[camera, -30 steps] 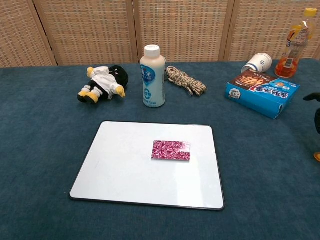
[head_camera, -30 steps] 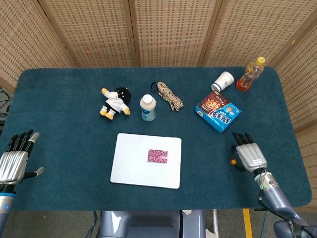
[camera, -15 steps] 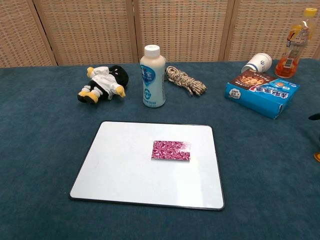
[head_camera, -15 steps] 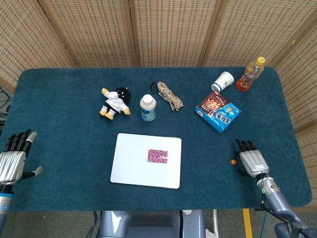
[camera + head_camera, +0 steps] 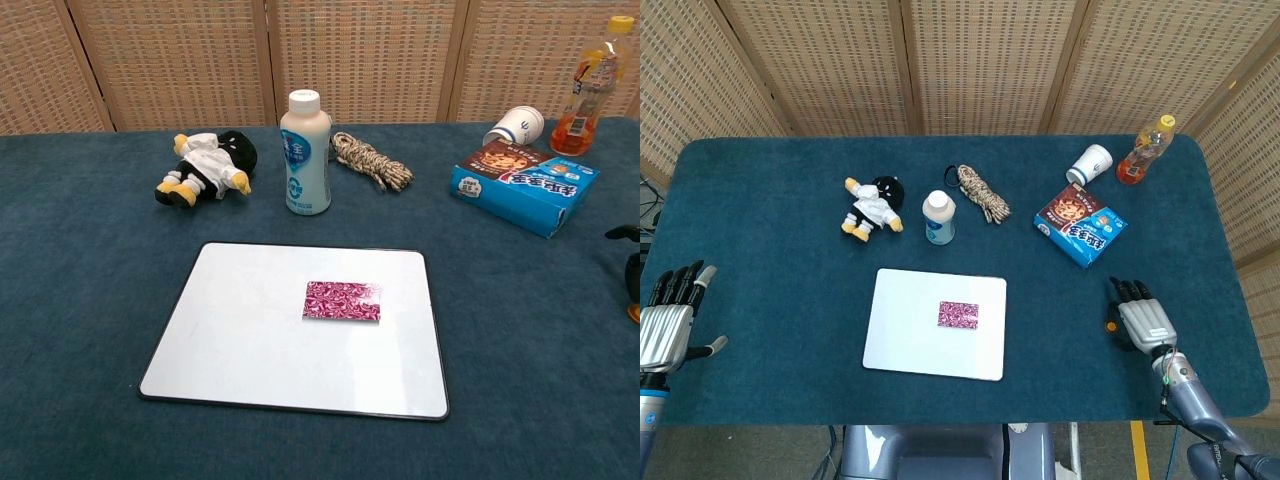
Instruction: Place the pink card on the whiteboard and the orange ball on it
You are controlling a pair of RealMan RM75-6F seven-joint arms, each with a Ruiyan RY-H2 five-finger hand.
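I've got the blue table [image 5: 760,250] filling both views, wicker screens [image 5: 990,60] behind it. The whiteboard [image 5: 910,325] lies flat near the front centre, and the pink card [image 5: 958,315] is already lying on it, a bit right of the board's middle, flat, not touching the frame; chest view shows the same [image 5: 342,300].

R side: blue snack box [image 5: 1081,224] flat on the cloth, w/ a white paper cup [image 5: 1092,162] tipped on its side behind it and an orange drink bottle [image 5: 1145,150] upright near the back R corner. Centre back: white bottle [image 5: 939,217] upright, coil of rope [image 5: 983,194] just beside it to the R, plush doll [image 5: 872,207] lying to the L.

My left hand [image 5: 668,320] is at the L table edge, palm down, fingers spread, holding nothing, well apart from the board. My right hand [image 5: 1143,318] is near the front R, back of hand up, fingers extended and apart, nothing in it. The orange ball [image 5: 1110,325] sits on the cloth just beside that hand's thumb side; can't tell if it's touching. Ball is well apart from the whiteboard, not yet on the card. In chest view only dark fingertips [image 5: 628,235] and a sliver of the ball show at the R edge.
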